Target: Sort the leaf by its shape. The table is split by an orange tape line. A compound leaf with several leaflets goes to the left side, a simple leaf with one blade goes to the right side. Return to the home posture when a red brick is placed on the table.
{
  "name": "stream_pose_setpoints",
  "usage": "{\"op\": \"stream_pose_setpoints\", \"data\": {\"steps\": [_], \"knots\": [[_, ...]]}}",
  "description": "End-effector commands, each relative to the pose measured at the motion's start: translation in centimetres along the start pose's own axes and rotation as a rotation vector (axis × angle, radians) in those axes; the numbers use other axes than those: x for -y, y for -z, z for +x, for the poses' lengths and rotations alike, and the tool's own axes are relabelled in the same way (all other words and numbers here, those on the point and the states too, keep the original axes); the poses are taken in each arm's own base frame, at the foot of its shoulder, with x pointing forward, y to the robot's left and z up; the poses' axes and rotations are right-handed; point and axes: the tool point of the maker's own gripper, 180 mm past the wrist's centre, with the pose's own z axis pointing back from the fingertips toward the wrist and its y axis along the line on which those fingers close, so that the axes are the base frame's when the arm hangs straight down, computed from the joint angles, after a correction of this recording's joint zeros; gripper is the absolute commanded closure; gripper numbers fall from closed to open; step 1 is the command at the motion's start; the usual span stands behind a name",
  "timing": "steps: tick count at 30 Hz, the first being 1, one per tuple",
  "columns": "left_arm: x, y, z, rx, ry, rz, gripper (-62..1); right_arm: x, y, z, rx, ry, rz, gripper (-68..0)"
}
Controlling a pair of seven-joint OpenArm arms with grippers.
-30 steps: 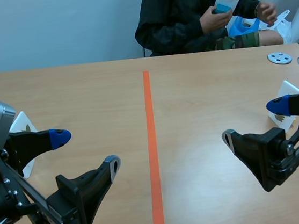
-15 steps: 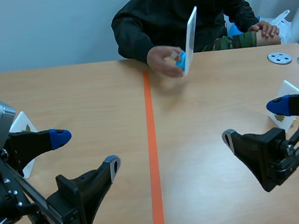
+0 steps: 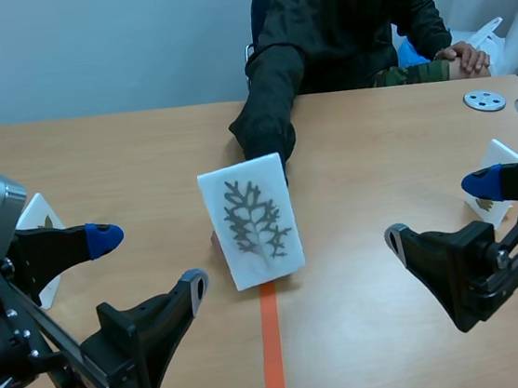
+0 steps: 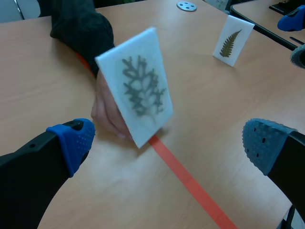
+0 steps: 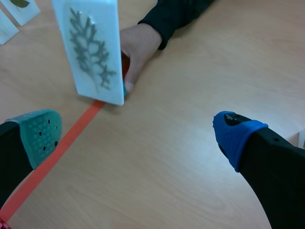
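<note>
Scene view | person's hand (image 4: 106, 112) is now standing the leaf card (image 3: 250, 221) on the tape line (image 3: 273, 361), no longer holding it aloft at the far edge | left claw (image 3: 150, 260) and right claw (image 3: 439, 209) are hanging wide, empty | leaf is looking many-leafleted, so probably going left.

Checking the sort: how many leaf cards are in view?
4. The held card in the person's hand over the tape line; the right card behind the right gripper; two left cards behind the left gripper, partly hidden.
</note>
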Motion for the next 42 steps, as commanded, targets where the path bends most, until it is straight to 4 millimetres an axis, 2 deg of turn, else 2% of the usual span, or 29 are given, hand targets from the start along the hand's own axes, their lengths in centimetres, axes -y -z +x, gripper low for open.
{"op": "stream_pose_setpoints", "data": {"steps": [1, 26, 35, 42], "knots": [[-0.2, -0.1, 0.6, 0.021, 0.002, 0.0, -62.3, 0.4, 0.0, 1.0, 0.036, -0.005, -0.009, -67.9], [-0.2, -0.1, 0.6, 0.021, 0.002, 0.001, -62.3, 0.3, 0.1, 0.9, 0.03, -0.024, -0.001, -67.9], [-0.2, -0.1, 0.5, 0.02, 0.002, 0.001, -62.3, -0.9, 1.6, 1.3, 0.033, -0.074, 0.046, -67.9], [-0.2, -0.1, 0.5, 0.02, 0.002, 0.001, -62.3, -0.6, 3.9, 0.3, 0.032, -0.054, 0.071, -67.9]]}}
